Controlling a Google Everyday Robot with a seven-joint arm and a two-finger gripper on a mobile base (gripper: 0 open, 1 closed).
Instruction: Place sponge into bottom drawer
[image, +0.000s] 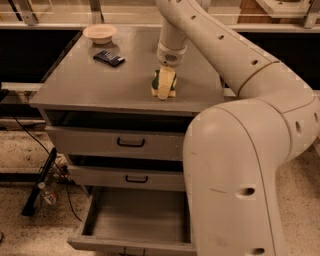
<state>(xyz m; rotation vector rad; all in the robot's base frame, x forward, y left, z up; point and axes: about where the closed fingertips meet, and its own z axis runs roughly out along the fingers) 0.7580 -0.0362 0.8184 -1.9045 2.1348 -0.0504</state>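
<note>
Three grey drawers stood in the cabinet front, only the bottom one pulled far out. The top drawer (131, 142) and the middle drawer (136, 178), both with black handles, were out only a little. The bottom drawer (130, 220) was drawn well out, showing a plain grey floor, and its right part was hidden behind the robot's pale body (235, 180).

The sponge (156, 85) lay on the cabinet top (90, 85), toward the right and near the front edge, well apart from the bottom drawer below. Its dark green layer showed at the upper left and its pale yellow foam along the lower side. The gripper (164, 90) was down on the sponge, pointing at the surface with a slight tilt, with a pale part of it covering the sponge's middle. Whether it was clamped on the sponge or only resting over it could not be told. The arm (225, 55) rose from the gripper, then swept down and to the right into the body.

Farther back on the top, to the left, lay a flat black packet (109, 58), and behind it, near the rear edge, a shallow pale bowl (100, 33). On the speckled floor left of the cabinet leaned a black bar (40, 182) with cables nearby
</note>
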